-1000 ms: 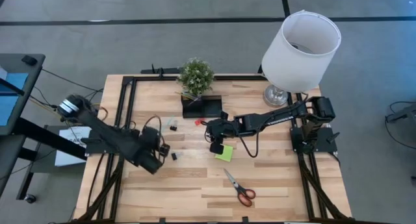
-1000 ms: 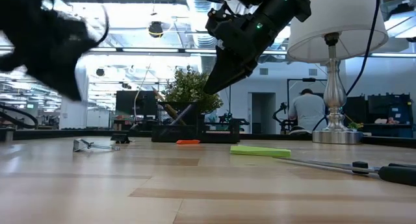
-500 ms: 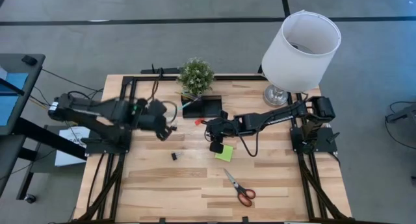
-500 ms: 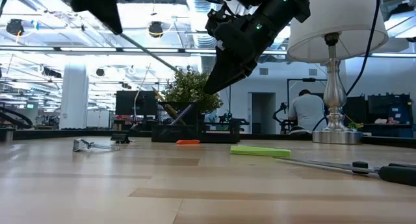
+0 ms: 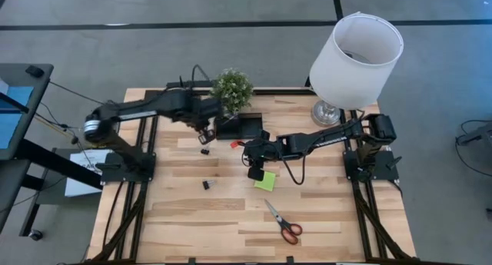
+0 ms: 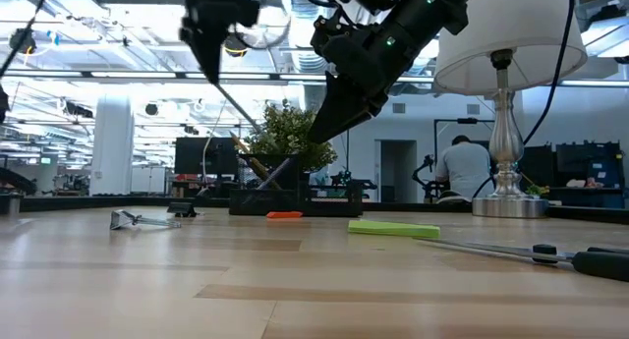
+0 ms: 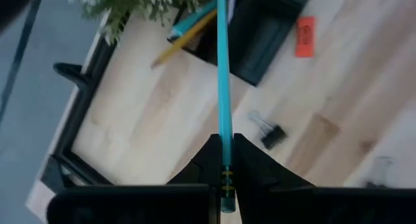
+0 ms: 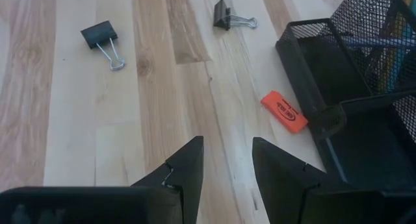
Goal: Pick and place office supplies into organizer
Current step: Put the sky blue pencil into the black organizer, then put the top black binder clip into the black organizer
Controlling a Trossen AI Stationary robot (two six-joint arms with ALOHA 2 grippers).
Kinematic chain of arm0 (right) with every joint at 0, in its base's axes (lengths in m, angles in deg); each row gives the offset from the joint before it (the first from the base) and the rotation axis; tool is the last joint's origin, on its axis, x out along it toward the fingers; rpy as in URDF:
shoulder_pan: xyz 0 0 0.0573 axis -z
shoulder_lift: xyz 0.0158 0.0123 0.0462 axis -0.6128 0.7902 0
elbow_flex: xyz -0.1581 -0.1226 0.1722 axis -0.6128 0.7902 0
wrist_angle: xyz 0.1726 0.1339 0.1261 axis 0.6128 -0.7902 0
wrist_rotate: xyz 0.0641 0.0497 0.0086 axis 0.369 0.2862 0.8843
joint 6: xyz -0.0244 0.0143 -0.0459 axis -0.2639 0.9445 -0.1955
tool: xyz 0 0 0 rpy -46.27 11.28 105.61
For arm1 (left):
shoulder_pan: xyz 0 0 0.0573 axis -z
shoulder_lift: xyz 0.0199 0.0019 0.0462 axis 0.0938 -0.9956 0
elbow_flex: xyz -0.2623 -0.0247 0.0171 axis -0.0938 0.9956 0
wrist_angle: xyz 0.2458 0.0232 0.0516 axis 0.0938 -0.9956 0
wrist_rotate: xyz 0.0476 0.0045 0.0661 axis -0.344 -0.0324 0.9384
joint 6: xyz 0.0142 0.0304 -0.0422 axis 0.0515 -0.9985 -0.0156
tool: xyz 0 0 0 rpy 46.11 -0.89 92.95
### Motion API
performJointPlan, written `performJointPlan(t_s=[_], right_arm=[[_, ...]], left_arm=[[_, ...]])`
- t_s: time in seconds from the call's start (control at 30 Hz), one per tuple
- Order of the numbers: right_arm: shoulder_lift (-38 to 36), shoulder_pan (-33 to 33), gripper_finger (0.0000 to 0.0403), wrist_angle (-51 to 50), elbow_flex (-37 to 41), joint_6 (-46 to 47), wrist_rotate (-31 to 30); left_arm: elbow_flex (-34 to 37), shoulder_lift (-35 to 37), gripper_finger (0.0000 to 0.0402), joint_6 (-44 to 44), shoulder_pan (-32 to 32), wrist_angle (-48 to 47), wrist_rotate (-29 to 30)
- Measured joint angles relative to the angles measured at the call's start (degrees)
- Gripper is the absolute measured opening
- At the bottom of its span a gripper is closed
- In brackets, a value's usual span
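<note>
1. My left gripper is clamped on a teal pen, held up over the back-left part of the table with the pen's far end pointing toward the black mesh organizer.
2. In the left wrist view the teal pen crosses over the organizer, its tip out of view; whether it touches I cannot tell.
3. A yellow pencil and another teal pen already lean out of the organizer, beside the potted plant.
4. My right gripper hangs above the table with its fingers apart, holding nothing, close in front of the organizer.
5. On the wood lie an orange eraser, two black binder clips, a lime-green sticky-note pad and red-handled scissors.
6. A white-shaded lamp stands at the back right.
</note>
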Motion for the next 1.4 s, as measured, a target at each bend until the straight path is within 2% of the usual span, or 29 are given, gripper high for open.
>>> performJointPlan(t_s=[0.27,0.47,0.63,0.8,0.93,1.1,1.23,1.4], right_arm=[[0.00,0.00,0.0127,-0.02,0.00,-0.01,0.00],[0.00,0.09,0.0127,-0.02,0.00,-0.04,0.00],[0.00,0.37,0.0127,-0.06,0.00,-0.04,0.00],[0.00,0.74,0.0127,-1.55,0.00,-0.04,-0.02],[0.00,1.42,0.0127,-2.12,0.00,0.01,-0.04],[0.00,2.55,0.0127,-2.24,0.00,2.24,-0.20],[-0.20,3.26,0.0127,-4.34,0.00,5.02,-0.24],[-1.92,2.23,0.0127,-7.86,0.10,6.50,-2.95]], left_arm=[[-10.48,-12.44,0.0005,-8.11,-3.27,-9.41,0.28],[-18.33,-18.11,0.0008,-15.08,-4.56,-10.06,-1.06],[-22.55,-22.17,0.0052,-20.78,-5.97,-10.21,-0.65],[-22.92,-25.24,0.0085,-27.90,-7.08,-10.28,2.60],[-22.93,-27.17,0.0099,-28.70,-7.32,-10.05,9.68],[-23.54,-27.13,0.0103,-27.10,-7.32,-10.88,14.49],[-27.91,-25.13,0.0103,-20.87,-7.31,-12.64,12.96],[-29.93,-17.45,0.0104,-16.81,-7.21,-12.81,10.12]])
